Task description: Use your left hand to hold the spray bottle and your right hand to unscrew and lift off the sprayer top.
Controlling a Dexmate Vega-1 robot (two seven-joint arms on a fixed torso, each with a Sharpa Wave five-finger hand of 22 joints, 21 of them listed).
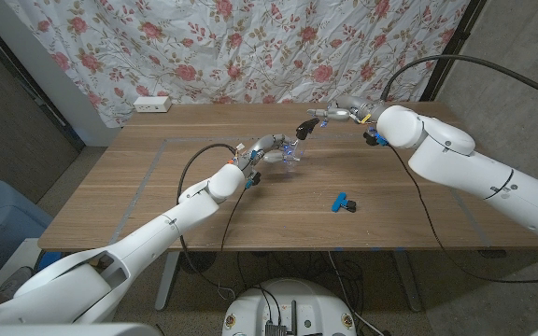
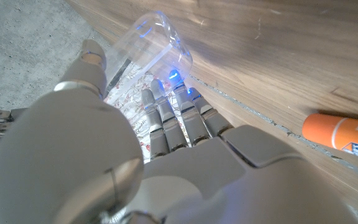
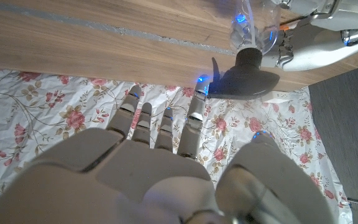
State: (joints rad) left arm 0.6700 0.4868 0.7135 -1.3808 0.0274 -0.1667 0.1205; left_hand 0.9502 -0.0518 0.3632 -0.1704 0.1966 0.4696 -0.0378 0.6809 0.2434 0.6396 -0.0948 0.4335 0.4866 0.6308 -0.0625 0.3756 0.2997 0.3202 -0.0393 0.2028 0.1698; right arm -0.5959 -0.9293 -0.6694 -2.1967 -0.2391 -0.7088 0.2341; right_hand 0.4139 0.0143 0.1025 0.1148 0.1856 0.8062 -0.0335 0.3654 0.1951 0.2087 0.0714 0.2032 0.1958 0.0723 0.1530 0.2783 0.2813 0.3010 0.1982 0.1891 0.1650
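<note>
Mid-table, clear spray bottle [image 1: 283,152] gripped by left hand [image 1: 267,149], black sprayer top [image 1: 304,128] still on. Just beside that top, right hand [image 1: 342,114] holding nothing, fingers [image 3: 143,121] extended toward it. Approach step, by judgement; next, closing around the top and twisting.

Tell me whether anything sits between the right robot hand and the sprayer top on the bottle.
Nothing visible does. The right robot hand is open, just beside the black sprayer top, with bare space between them. The left robot hand grips the clear spray bottle lower down, away from the top.
</note>
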